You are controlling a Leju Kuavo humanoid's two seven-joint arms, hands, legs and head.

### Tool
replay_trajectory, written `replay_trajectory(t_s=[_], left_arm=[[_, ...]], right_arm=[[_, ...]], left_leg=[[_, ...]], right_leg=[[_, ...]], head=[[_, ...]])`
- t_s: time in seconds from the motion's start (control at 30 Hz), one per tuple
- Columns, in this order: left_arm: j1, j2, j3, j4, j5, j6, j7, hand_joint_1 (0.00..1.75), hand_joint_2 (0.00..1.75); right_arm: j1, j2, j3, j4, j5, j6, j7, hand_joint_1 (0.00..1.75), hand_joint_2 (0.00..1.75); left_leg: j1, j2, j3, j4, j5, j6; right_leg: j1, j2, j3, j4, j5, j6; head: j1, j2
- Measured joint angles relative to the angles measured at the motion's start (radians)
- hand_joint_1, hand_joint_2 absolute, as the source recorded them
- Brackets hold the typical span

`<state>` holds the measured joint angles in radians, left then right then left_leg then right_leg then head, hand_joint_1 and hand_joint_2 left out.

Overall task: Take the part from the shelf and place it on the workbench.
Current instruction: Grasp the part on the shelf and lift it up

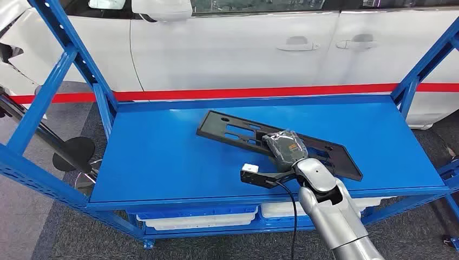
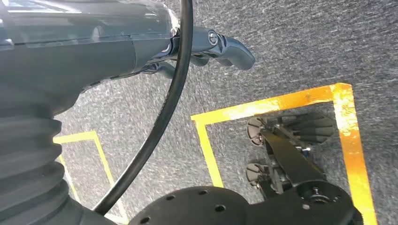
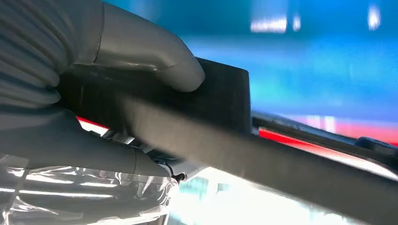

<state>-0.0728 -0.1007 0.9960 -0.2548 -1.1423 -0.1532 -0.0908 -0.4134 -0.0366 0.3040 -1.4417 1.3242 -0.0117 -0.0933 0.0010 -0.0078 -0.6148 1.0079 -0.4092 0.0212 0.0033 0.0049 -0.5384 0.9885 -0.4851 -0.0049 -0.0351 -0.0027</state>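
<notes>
Your right hand [image 1: 285, 146] is out over the blue shelf [image 1: 162, 157] and has closed on the black part [image 1: 238, 130], a long flat plate with slotted cut-outs that is held diagonally above the shelf top, one end toward the back left and the other toward the front right. In the right wrist view you can see the grey thumb [image 3: 155, 61] pressing on the part's flat face [image 3: 220, 93], with the rest of the hand wrapped under its edge. Your left hand [image 2: 141, 47] hangs over grey carpet [image 2: 305, 47] marked with yellow tape [image 2: 281, 101]; it holds nothing, with its dark fingers [image 2: 232, 49] stretched forward. Behind the shelf stands a white car [image 1: 243, 49] with a red stripe.
</notes>
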Motion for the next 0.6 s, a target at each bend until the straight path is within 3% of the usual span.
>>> replay_trajectory(t_s=[0.27, 0.4, 0.6], left_arm=[[0.001, 0.000, 0.000, 0.000, -0.036, 0.006, -0.015, 0.00, 1.75], [0.001, 0.000, -0.001, 0.000, -0.057, 0.006, -0.030, 0.00, 1.75], [0.001, 0.002, -0.001, 0.000, -0.067, 0.011, -0.032, 0.00, 1.75]], right_arm=[[0.000, -0.017, 0.007, -0.235, 0.091, -0.089, -0.017, 1.75, 1.75], [0.003, -0.056, 0.028, -0.268, 0.160, -0.160, -0.019, 1.75, 1.75], [0.011, -0.091, 0.056, -0.270, 0.186, -0.174, -0.017, 1.75, 1.75]], left_leg=[[0.000, 0.000, -0.001, 0.001, -0.001, 0.000], [-0.003, 0.000, -0.001, 0.003, -0.002, 0.002], [-0.008, 0.000, -0.004, 0.009, -0.006, 0.009]], right_leg=[[-0.004, 0.000, 0.000, -0.001, 0.000, 0.000], [-0.006, 0.000, 0.000, -0.001, 0.000, 0.001], [-0.008, 0.000, 0.000, -0.001, 0.000, 0.007]], head=[[0.000, 0.000], [0.000, 0.000], [0.000, 0.000]])
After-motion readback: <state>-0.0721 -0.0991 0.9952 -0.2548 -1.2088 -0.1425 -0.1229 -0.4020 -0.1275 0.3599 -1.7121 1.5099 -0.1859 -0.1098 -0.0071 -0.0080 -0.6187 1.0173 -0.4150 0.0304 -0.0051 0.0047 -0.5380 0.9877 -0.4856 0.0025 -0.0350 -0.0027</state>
